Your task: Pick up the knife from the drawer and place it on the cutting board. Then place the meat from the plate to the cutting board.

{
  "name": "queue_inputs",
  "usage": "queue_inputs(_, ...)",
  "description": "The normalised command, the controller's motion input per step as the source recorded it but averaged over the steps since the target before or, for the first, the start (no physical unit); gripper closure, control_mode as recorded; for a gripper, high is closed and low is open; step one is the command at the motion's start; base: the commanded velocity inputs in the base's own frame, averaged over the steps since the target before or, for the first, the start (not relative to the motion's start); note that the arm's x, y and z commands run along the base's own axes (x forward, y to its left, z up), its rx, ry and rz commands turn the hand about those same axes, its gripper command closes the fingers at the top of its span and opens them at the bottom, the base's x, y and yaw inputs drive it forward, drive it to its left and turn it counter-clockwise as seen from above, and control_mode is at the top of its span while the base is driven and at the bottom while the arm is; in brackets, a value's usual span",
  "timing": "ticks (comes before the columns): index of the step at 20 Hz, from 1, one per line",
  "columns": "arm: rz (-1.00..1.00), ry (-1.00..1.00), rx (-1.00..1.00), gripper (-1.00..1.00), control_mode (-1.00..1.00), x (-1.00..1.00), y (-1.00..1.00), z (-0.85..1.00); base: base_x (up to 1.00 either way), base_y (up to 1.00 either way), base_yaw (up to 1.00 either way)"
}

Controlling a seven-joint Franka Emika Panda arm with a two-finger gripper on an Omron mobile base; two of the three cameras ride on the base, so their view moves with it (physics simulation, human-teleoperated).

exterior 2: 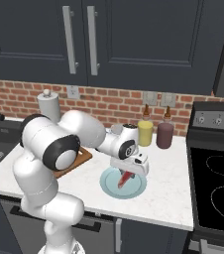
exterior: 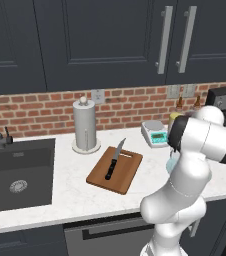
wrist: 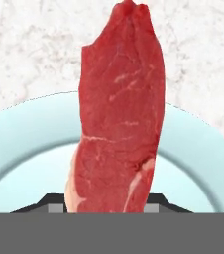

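Knife: black-handled silver-bladed kitchen knife point(exterior: 114, 161) lies diagonally on the rectangular brown wooden cutting board point(exterior: 127, 175).
Meat: raw red strip with whitish streaks point(wrist: 119, 129) over the round pale blue-green plate point(wrist: 25, 134), pointing to 12 o'clock in the hand view.
Gripper point(exterior 2: 127, 175): jaws flank the meat's near end and grip it.
Plate's place: at the board's 3 o'clock on the white marble counter point(exterior 2: 166, 191).

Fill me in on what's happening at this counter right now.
The knife already lies on the cutting board. The arm has reached over to the plate, and its gripper is down on the meat, fingers either side of the strip. The fingers hold the strip; the meat is not yet on the board.
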Motion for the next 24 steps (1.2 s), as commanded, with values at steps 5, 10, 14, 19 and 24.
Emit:
queue_inputs(5, 0.00, 0.03, 0.02, 1.00, -1.00, -0.22, 0.00, -0.08, 0.00, 0.00, 0.00)
queue_inputs(10, 0.00, 0.01, 0.12, 1.00, -1.00, -0.89, 0.00, 0.63, 0.00, 0.00, 0.00)
queue_inputs(14, 0.00, 0.04, 0.09, 1.00, -1.00, -0.53, 0.48, 0.83, 0.00, 0.00, 0.00)
queue_inputs(19, 0.05, 0.00, 0.06, 1.00, -1.00, 0.00, 0.96, 0.98, 0.00, 0.00, 0.00)
queue_inputs(24, 0.01, 0.00, 0.04, 1.00, -1.00, 0.06, 1.00, 0.57, 0.00, 0.00, 0.00)
